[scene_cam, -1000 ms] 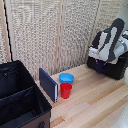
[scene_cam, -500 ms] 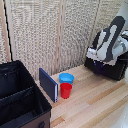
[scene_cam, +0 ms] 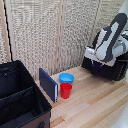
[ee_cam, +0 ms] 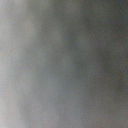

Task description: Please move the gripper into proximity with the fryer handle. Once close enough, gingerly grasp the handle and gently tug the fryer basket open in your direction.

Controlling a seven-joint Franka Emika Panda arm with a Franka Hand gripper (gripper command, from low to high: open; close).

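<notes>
Fryer basket point(scene_cam: 111, 70) sits at the far right of the exterior view, part of a black boxy fryer on the wooden tabletop point(scene_cam: 95, 102), mostly screened by the white arm. Looks partly open, drawn out to the left, though little of its front shows. Large black fabric bin point(scene_cam: 20, 102) fills the near left, well apart from the fryer. Between them, near the slatted wall: a dark blue panel point(scene_cam: 48, 84) standing on edge, a blue bowl point(scene_cam: 66, 77) and just beside it a red cup point(scene_cam: 65, 90).

Pincer point(scene_cam: 91, 53), at the tip of the arm, hangs at the fryer's left face, close against the appliance. Cannot tell how wide its fingers stand, nor whether anything lies between them; too small and blurred. Fryer handle not made out anywhere. Wrist view offers only a grey blur, as if pressed very near some surface.

Judged progress: approach done, with the pincer already in the fryer's immediate neighbourhood. Handle most likely grasped, basket partly drawn out. Left to do: finish drawing the basket outward, then let go of the handle.
</notes>
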